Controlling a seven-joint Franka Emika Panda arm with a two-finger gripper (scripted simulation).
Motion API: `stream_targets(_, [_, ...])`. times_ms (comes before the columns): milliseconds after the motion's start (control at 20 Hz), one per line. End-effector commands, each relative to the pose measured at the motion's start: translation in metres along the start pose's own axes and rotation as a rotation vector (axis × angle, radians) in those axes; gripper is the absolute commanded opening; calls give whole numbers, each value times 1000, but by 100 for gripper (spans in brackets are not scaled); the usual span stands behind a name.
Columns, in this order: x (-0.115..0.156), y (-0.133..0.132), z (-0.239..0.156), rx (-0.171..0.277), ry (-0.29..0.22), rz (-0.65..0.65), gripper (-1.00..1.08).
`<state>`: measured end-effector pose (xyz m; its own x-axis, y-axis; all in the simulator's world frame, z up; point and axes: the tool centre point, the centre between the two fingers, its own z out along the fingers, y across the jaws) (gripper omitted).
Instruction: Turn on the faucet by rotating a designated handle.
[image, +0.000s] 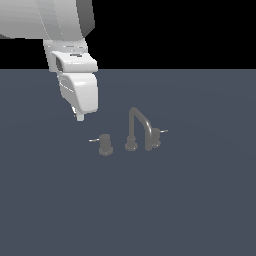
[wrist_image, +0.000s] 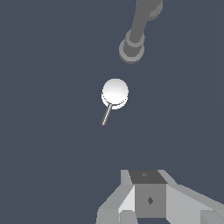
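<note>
The faucet is a dark grey three-piece set, with an arched spout (image: 139, 128) between two stubby knobs. The handle (image: 105, 145) is the knob toward the exterior view's left, and its thin pale lever pin (image: 93, 140) points further left. In the wrist view I look down on the handle (wrist_image: 115, 92), its top brightly lit, with the pin (wrist_image: 106, 115) sticking out and the spout base (wrist_image: 131, 48) beyond it. My gripper (image: 79, 116) hangs above and to the left of the handle without touching it. Its fingers (wrist_image: 150, 200) show no gap and hold nothing.
The twin knob (image: 156, 136) stands just beyond the spout on the exterior view's right, its pin pointing right. Everything rests on a flat blue-grey surface (image: 165, 210). The white arm (image: 67, 45) comes in from the upper left.
</note>
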<state>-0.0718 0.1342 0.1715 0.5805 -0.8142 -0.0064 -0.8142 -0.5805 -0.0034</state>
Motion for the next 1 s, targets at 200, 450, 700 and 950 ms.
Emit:
stream_targets(200, [17,-22,36,-1,3,115,-100])
stream_targets(450, [32,-37,63,-2,6,204,-100])
stream_targets(700, [46,-50,86,-3,9,280,-100])
stream_targets(950, [56,-58,101,-3,9,334,-100])
